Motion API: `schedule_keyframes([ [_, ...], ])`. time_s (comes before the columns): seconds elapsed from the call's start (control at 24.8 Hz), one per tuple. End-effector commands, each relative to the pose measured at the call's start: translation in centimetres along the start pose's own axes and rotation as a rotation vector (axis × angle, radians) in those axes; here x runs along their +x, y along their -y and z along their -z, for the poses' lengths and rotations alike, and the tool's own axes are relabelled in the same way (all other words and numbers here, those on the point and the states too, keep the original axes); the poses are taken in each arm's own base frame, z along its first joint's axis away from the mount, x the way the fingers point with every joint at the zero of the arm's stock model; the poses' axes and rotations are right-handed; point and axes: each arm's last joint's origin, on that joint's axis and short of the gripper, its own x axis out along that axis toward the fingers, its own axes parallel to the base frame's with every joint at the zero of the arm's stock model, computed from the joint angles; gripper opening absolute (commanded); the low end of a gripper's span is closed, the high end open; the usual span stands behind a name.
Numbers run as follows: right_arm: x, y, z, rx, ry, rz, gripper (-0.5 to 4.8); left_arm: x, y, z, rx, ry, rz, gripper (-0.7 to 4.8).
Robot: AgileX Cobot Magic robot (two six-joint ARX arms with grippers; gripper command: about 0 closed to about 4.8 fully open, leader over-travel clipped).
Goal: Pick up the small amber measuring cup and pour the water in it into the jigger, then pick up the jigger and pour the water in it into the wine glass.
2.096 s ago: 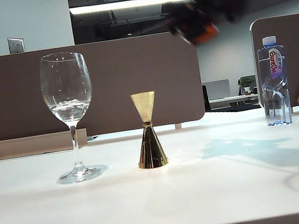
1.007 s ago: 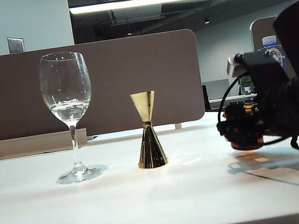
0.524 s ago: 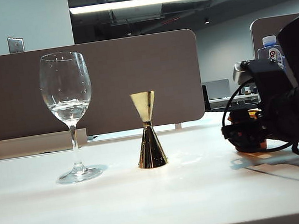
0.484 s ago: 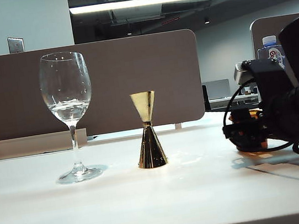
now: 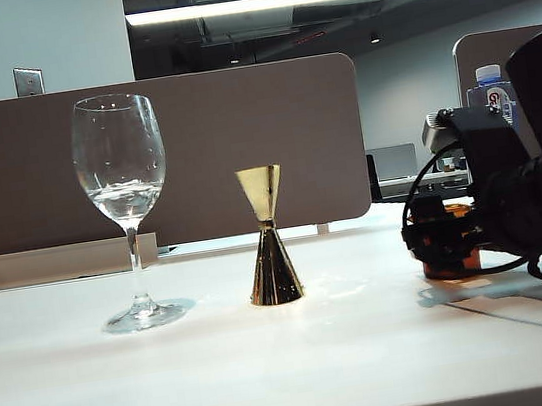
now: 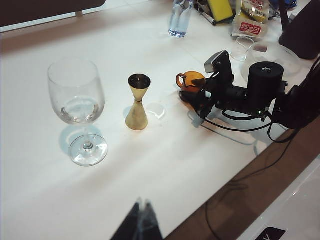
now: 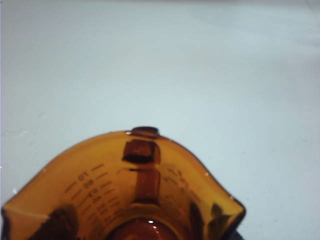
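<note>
Amber measuring cup [image 6: 192, 80] sits on the bench [image 5: 274, 364], right gripper [image 6: 199, 93] around it; grip state unclear. Left gripper [image 6: 141, 222] hangs apart, fingers clenched

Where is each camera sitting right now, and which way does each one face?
Exterior view: low at the table edge, looking level across at the wine glass, jigger and the right arm's tool.
Left wrist view: high, looking down over the table; the left tool shows at the frame edge.
Right wrist view: right above the amber measuring cup; no tool visible.
Shared: the exterior and left wrist views both show glass, jigger and right arm.
</note>
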Motion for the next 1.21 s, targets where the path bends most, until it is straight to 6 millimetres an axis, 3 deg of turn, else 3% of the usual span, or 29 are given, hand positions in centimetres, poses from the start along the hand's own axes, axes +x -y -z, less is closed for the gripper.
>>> schedule_keyframes([
  [0.04,0.0,0.0,-0.3,0.003,0.021,0.006,4.36,0.0,0.0,-0.2,0.007,0.014,0.001,-0.02],
  [0.08,-0.1,0.0,-0.4,0.003,0.024,0.017,4.79,0.0,0.0,-0.2,0.007,0.014,0.001,-0.02],
  [0.52,-1.6,-0.4,-2.3,-0.013,-0.086,0.014,4.79,0.0,0.0,-0.2,0.007,0.015,0.001,-0.02],
  [0.81,-4.0,-2.6,-5.6,-0.028,-0.009,-0.049,4.79,0.0,0.0,-0.2,0.006,0.014,0.001,-0.02],
  [1.21,-4.5,-5.7,-5.6,-0.058,0.028,-0.125,4.79,0.0,0.0,-0.2,0.006,0.014,0.0,-0.02],
])
